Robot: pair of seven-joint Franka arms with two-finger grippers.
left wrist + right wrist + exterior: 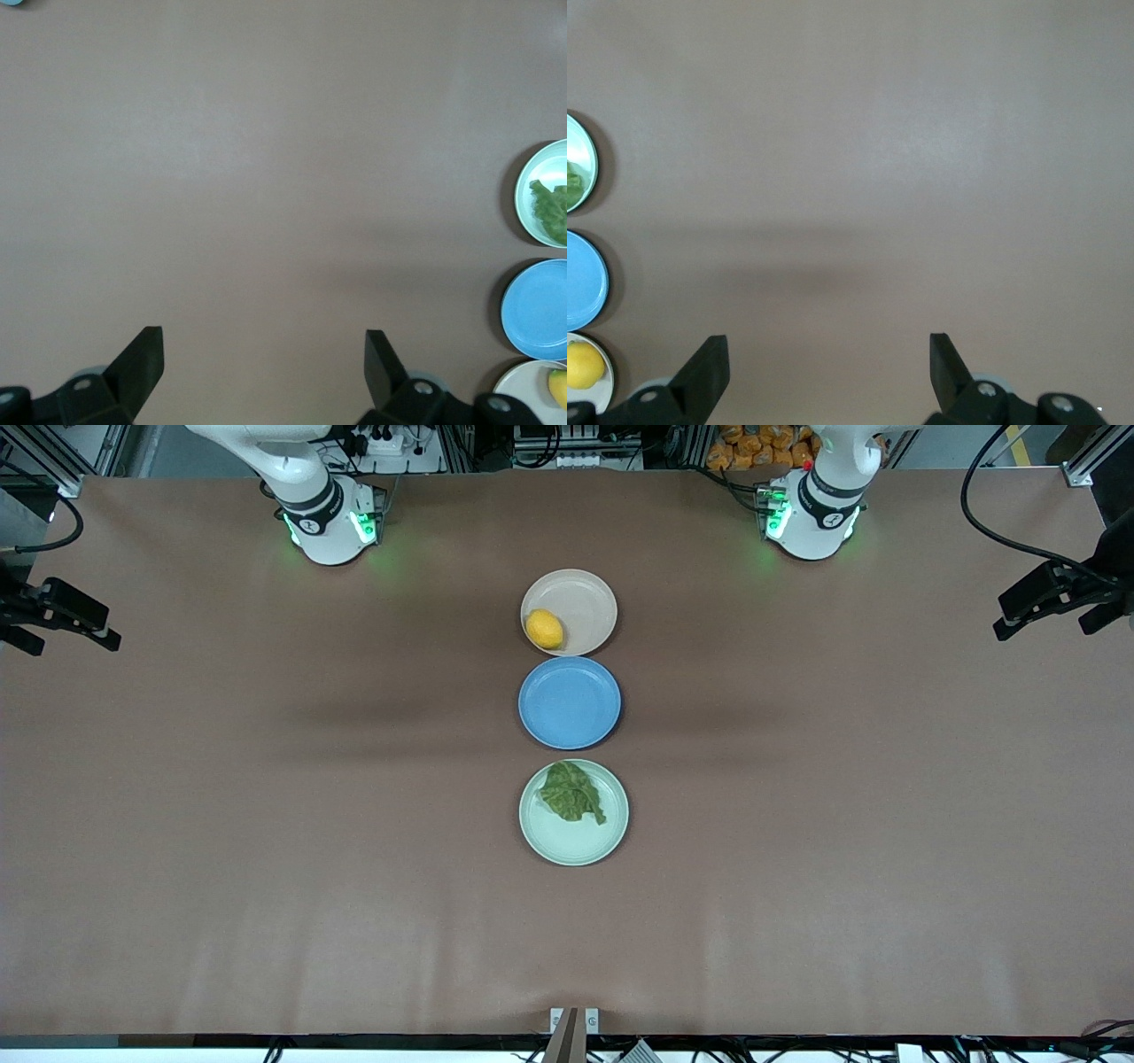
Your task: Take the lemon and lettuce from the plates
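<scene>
Front view shows the firm, rollable lemon (544, 629) on the beige plate (585, 598) and limp lettuce (572, 792) on the mint plate (574, 846), needing side and edge pinches, while left end effector (264, 354) and right end effector (829, 359) hang spread over bare counter (266, 824).

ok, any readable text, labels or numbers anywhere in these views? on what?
None readable.
Round marks on the two arm bases: too small to read.
Lemon, lettuce, the three plates and the table: no print.

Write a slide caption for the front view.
Lemon on the cream plate, lettuce on the mint plate, blue plate between.
</scene>
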